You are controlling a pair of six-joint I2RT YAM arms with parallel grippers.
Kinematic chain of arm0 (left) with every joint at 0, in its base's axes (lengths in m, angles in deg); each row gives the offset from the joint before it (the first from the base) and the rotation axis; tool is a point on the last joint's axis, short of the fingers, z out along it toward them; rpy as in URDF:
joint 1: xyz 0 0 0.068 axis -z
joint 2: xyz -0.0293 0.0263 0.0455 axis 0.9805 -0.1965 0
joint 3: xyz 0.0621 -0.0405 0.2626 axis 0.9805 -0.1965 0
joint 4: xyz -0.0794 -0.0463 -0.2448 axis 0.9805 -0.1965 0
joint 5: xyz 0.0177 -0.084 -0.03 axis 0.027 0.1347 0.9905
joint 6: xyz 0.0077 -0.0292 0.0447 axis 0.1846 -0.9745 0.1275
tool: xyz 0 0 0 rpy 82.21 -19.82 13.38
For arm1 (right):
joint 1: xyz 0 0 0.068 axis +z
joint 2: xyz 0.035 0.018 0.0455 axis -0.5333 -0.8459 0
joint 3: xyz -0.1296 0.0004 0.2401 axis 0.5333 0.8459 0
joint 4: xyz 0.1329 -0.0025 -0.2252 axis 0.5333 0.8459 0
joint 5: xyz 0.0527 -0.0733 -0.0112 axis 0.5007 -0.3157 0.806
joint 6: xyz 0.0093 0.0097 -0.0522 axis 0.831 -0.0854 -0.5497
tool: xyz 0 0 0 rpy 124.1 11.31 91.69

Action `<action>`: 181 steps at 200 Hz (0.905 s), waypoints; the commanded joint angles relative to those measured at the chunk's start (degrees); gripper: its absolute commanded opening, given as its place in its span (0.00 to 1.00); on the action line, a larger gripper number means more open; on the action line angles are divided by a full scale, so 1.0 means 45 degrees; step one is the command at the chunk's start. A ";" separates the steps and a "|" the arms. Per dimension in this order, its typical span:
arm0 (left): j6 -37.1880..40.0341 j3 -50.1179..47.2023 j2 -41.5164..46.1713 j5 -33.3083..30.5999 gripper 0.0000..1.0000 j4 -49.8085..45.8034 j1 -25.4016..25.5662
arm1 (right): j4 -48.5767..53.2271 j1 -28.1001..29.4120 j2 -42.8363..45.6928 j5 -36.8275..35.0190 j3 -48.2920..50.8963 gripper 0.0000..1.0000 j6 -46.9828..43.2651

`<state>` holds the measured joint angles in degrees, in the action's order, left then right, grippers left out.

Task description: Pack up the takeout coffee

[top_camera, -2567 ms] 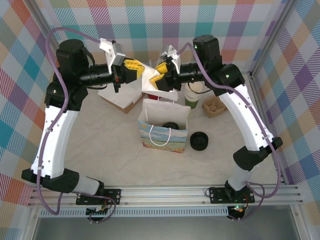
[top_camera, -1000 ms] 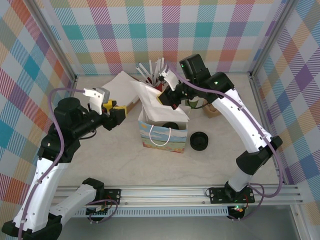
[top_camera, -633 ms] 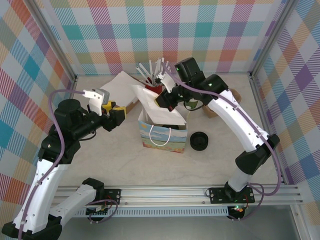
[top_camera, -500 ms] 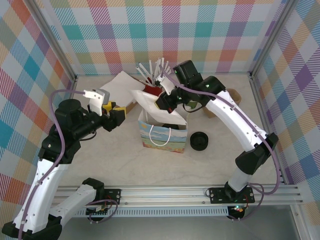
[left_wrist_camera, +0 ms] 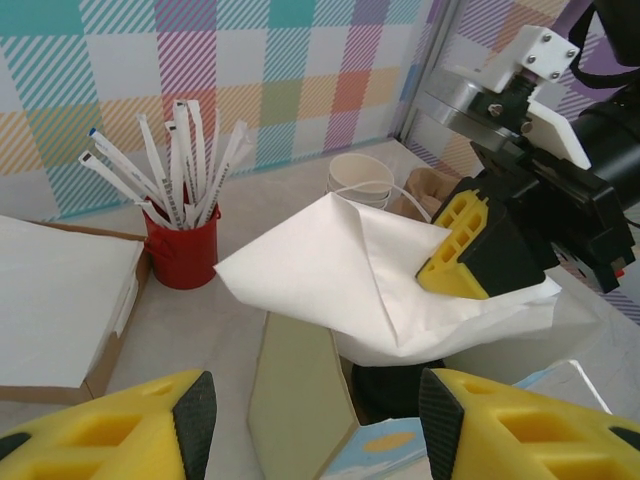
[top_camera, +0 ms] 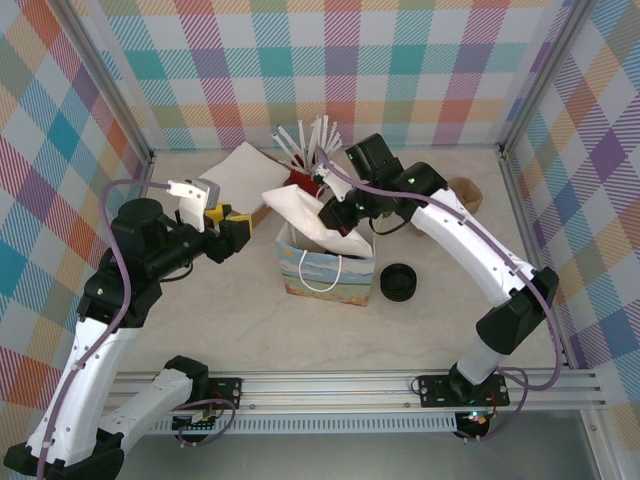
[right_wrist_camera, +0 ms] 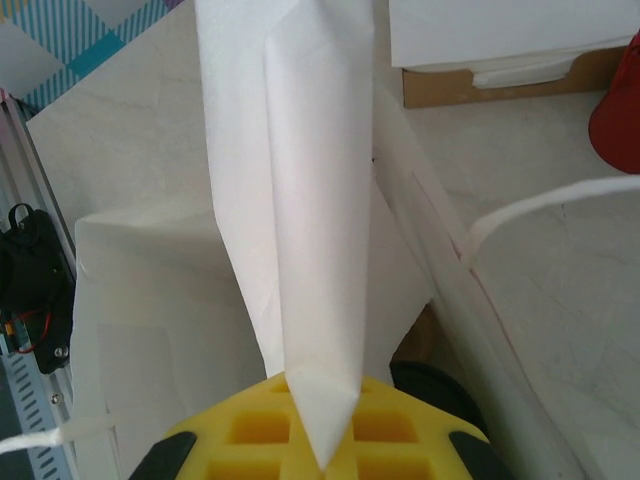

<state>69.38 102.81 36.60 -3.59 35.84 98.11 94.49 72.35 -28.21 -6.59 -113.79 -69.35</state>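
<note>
Napkin is clamped by right gripper above paper bag; left gripper is held wide, empty, left of it; whether dark round thing inside is takeout coffee cannot be told

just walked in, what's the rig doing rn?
The right claw is shut on a white napkin and holds it over the open mouth of the paper bag in the middle of the table. The napkin is not yet let go. The left claw hangs open to the left of the bag, holding nothing. A black lid lies on the table to the right of the bag, and a red cup of wrapped straws stands behind it.
</note>
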 commanded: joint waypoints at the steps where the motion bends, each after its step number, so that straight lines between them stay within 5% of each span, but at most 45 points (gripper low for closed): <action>1: -0.0069 -0.0099 0.0089 -0.0186 0.58 0.0345 0.0133 | 0.0032 0.0067 0.0785 -0.0259 0.0385 0.00 -0.0111; 82: -0.0106 -0.0004 -0.0077 -0.0410 0.59 0.0372 0.0133 | 0.0111 0.0069 0.1567 -0.1299 0.1477 0.00 -0.0031; 181: -0.0066 0.0093 -0.0145 -0.0406 0.59 0.0275 0.0133 | 0.0981 0.0441 0.0202 -0.1867 0.1246 0.02 -0.0412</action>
<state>69.38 102.75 35.97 -5.05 35.99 98.11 96.42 73.42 -25.02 -14.02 -107.32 -69.70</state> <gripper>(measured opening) 0.591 0.049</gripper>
